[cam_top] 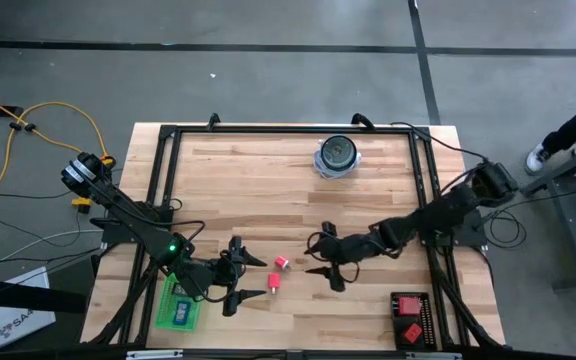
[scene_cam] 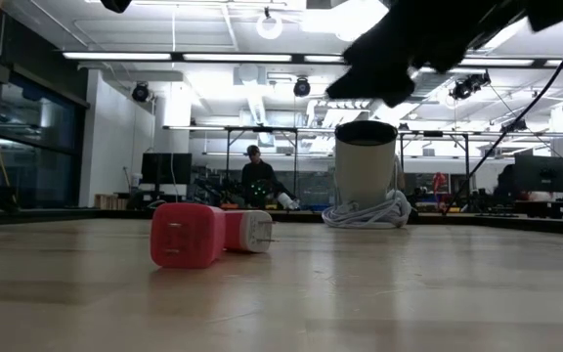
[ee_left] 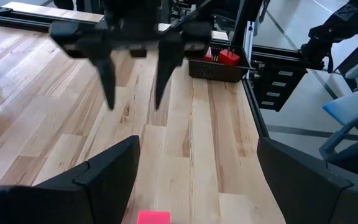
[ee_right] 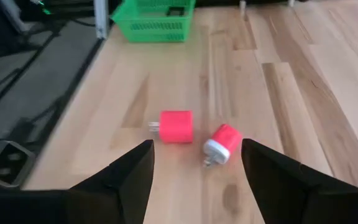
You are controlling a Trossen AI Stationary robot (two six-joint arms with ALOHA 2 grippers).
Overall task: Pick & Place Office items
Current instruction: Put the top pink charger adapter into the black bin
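Both spread wide, left tool [cam_top: 249, 271] and right tool [cam_top: 322, 268] flanking two pink chargers [cam_top: 277, 273] on surface [cam_top: 268, 180].

Both arms matte black, jointed; green indicator light on left arm [cam_top: 172, 244]; pincer fingers [ee_left: 107, 74] tapered, black.

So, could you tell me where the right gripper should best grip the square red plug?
Probably across the flat sides of the square red plug, coming down from above with the open right gripper. It lies flat, prongs pointing away from the round red plug, which leaves finger room.
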